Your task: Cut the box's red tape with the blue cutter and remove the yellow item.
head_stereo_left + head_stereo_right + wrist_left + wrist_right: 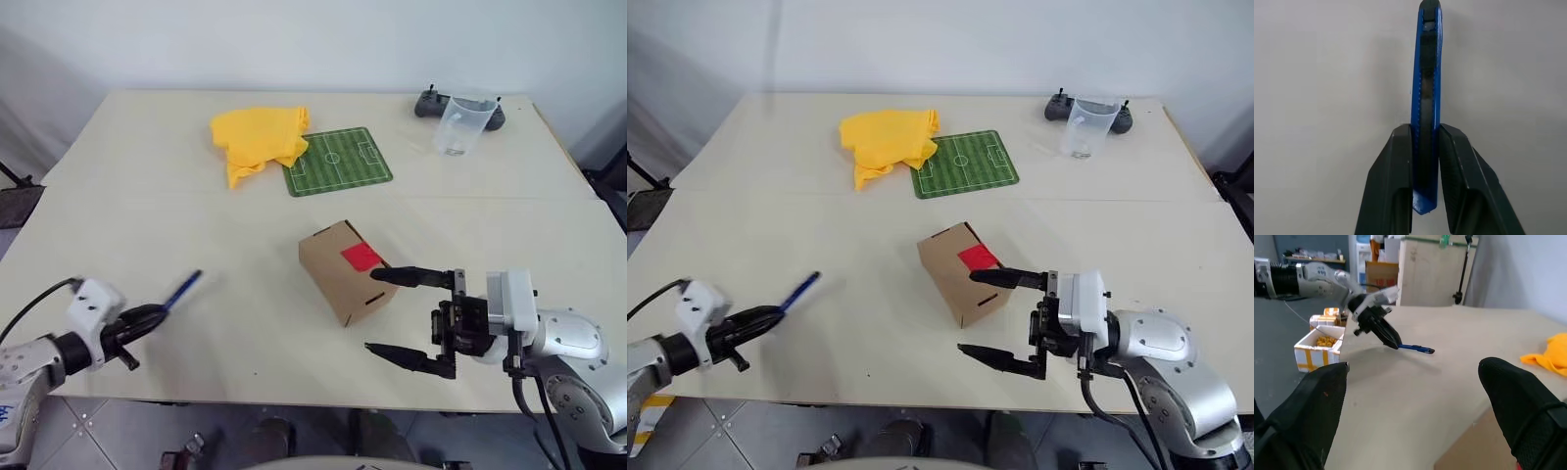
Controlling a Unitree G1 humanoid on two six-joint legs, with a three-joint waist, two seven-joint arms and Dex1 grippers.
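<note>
Nearest the camera, at the table's point(118, 176) front edge, both grippers are seen. On the robot's right side, the right gripper point(409, 318) is held with its two black fingers spread wide and nothing between them; one finger reaches to the near corner of the box point(343, 270), the other hangs lower, toward the table edge. At the left, the left gripper point(137, 321) is clamped on the rear end of the blue cutter point(183, 289), whose body is pinched between the two pads in the left wrist view and whose front end is pointed across the table toward the box.

The box is placed near the middle of the table, flaps shut, with the red tape point(361, 257) on its top face. The yellow item cannot be seen and is presumably sealed inside.

The step in hand is judged to be the carrying of the cutter to the right gripper; no cut is yet made. Next, the cutter must be brought between the right gripper's fingers, to be taken by the right gripper.

Bare table is left open between cutter and box. A yellow cloth point(260, 137), a football-pitch mat point(338, 162), a clear cup point(462, 125) and a black controller point(429, 103) are kept at the far side.
</note>
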